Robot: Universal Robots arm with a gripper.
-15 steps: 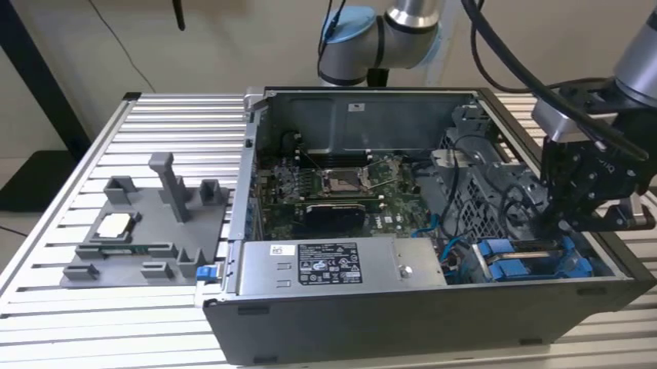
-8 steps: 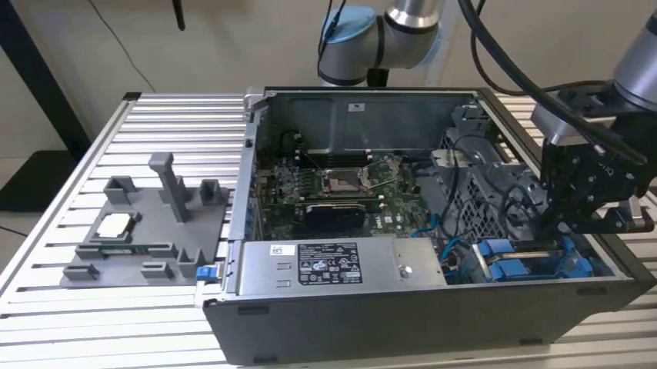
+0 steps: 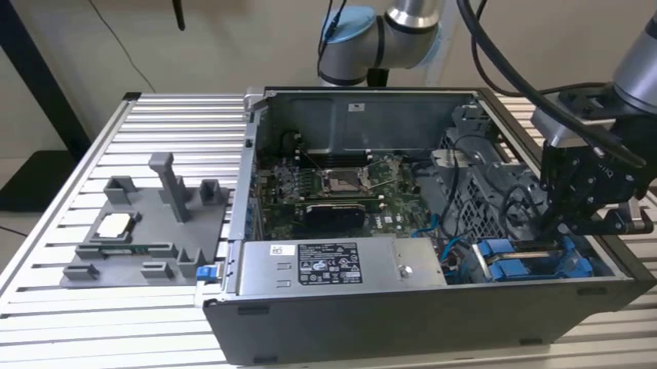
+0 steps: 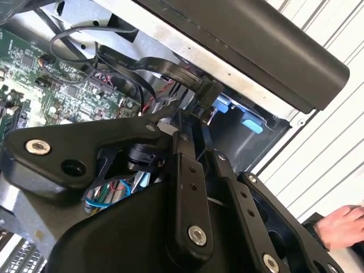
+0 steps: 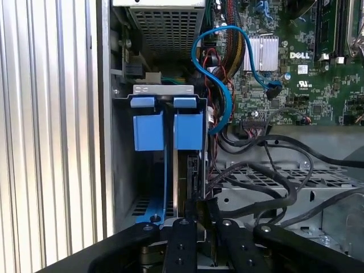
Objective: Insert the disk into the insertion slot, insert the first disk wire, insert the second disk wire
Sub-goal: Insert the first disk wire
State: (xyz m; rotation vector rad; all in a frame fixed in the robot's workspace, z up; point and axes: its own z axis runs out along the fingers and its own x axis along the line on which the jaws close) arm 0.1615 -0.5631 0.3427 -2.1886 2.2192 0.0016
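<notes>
At the four o'clock corner of the open computer case (image 3: 411,315) in the exterior view, the gripper (image 3: 562,229) is reaching down into the insertion slot (image 3: 534,261). The arm (image 3: 636,69) is descending from the one o'clock side with its wrist pointing nearly straight down.

In both wrist views the gripper (image 5: 199,207) (image 4: 190,128) is closing its fingers (image 5: 182,239) almost together, and it is pinching a black plug (image 4: 206,94) on the end of a flat black cable (image 4: 142,62).

The disk (image 5: 187,133) is sitting inside the insertion slot (image 5: 122,170), just ahead of the fingertips, with the blue tabs of its carrier standing at the far end. A blue cable (image 5: 219,68) is looping beside the bay.

Across the case, the motherboard (image 3: 339,184) is lying at nine o'clock from the gripper and the power-supply box (image 3: 339,265) at eight o'clock. A grey fixture tray (image 3: 144,231) is resting on the ribbed worktop (image 3: 175,123) beyond. A person's hand (image 4: 341,224) is resting outside the case.
</notes>
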